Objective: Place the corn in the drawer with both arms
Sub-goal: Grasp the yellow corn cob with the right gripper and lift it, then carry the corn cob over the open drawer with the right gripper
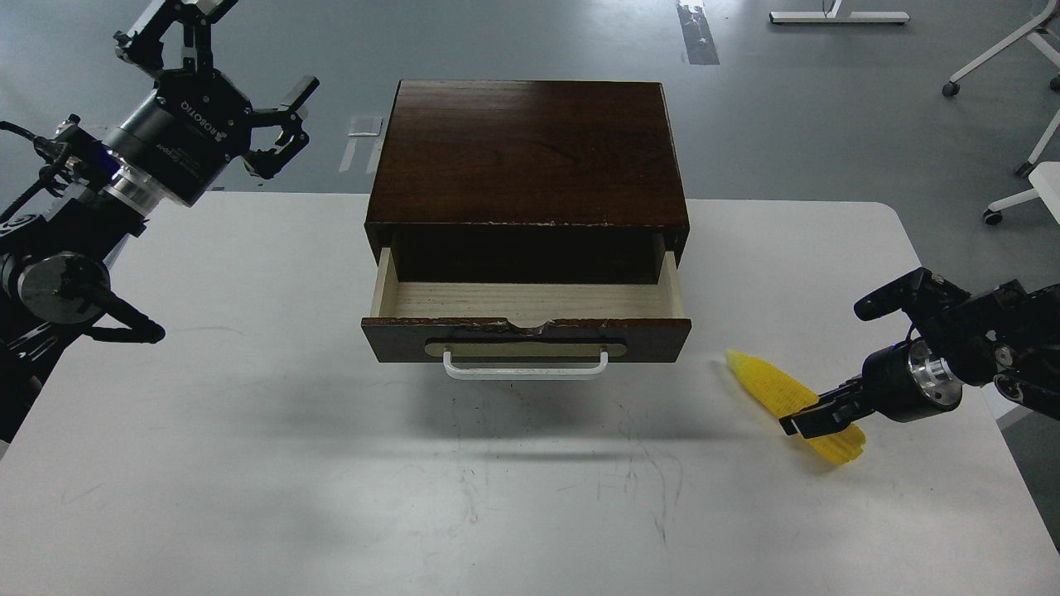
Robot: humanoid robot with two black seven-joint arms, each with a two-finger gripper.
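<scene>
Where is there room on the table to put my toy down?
The white table is bare left of the dark brown wooden drawer and along its near edge. It's crowded on the right, where the right gripper meets the bright yellow corn cob.

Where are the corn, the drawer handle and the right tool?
corn [766, 383]: head view, on the bare yellow middle of the cob.
drawer handle [525, 374]: head view, on the middle of the white bar.
right tool [802, 422]: head view, at its dark fingertips over the cob.
</scene>
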